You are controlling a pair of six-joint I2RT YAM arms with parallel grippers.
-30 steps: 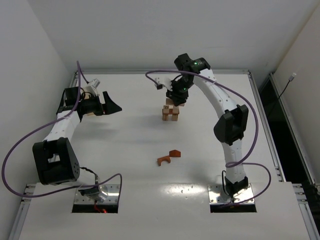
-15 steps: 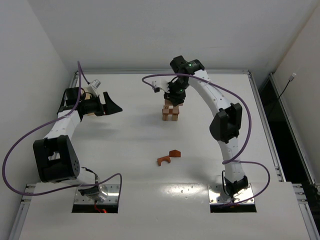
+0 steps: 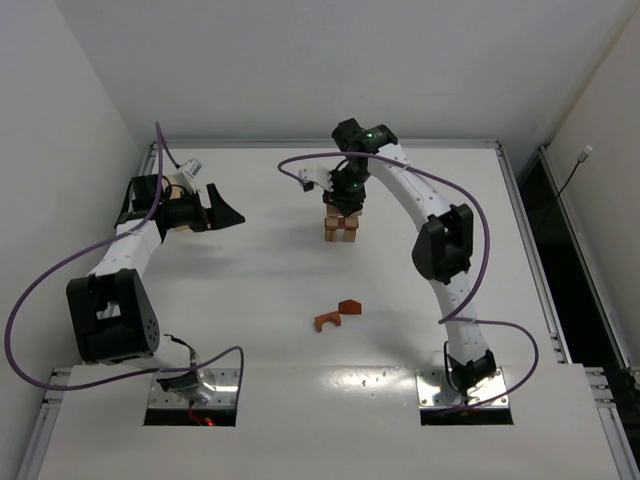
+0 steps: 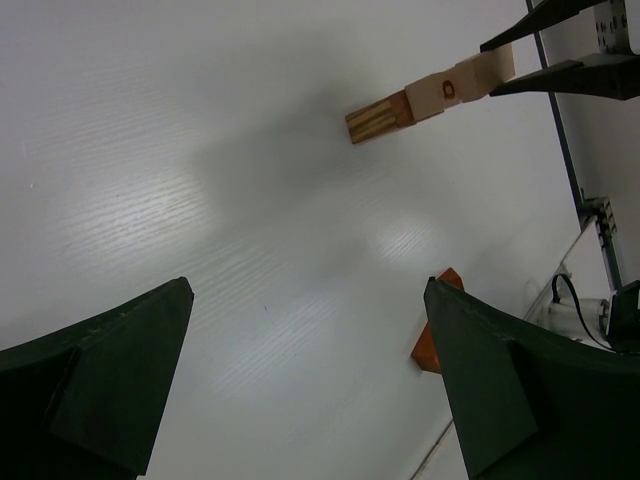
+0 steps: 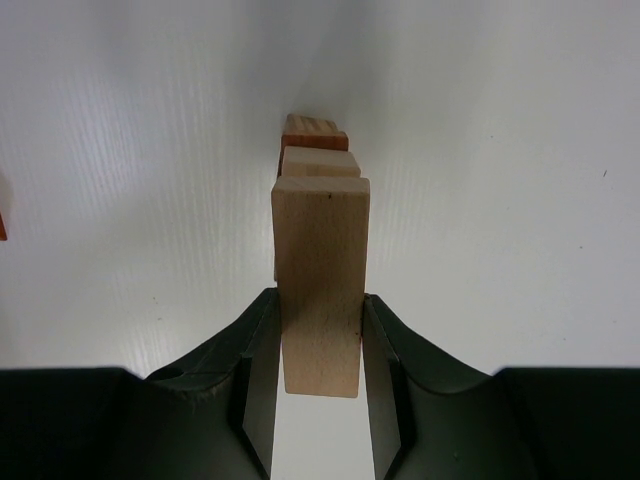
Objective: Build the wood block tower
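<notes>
Wood block tower (image 3: 340, 228) beneath right tool (image 3: 346, 203) gripping pale bar (image 5: 320, 290)

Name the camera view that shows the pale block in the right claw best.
Right wrist: the pale block fills the centre, pinched by the right claw over the wood block tower. Top external hides it under the claw. Left wrist shows it small and far, at the top edge.

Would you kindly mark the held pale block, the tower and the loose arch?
pale block (image 5: 320, 280), right wrist view, its top face.
tower (image 3: 341, 230), top external view, lower blocks.
arch (image 3: 326, 321), top external view, its middle.
</notes>
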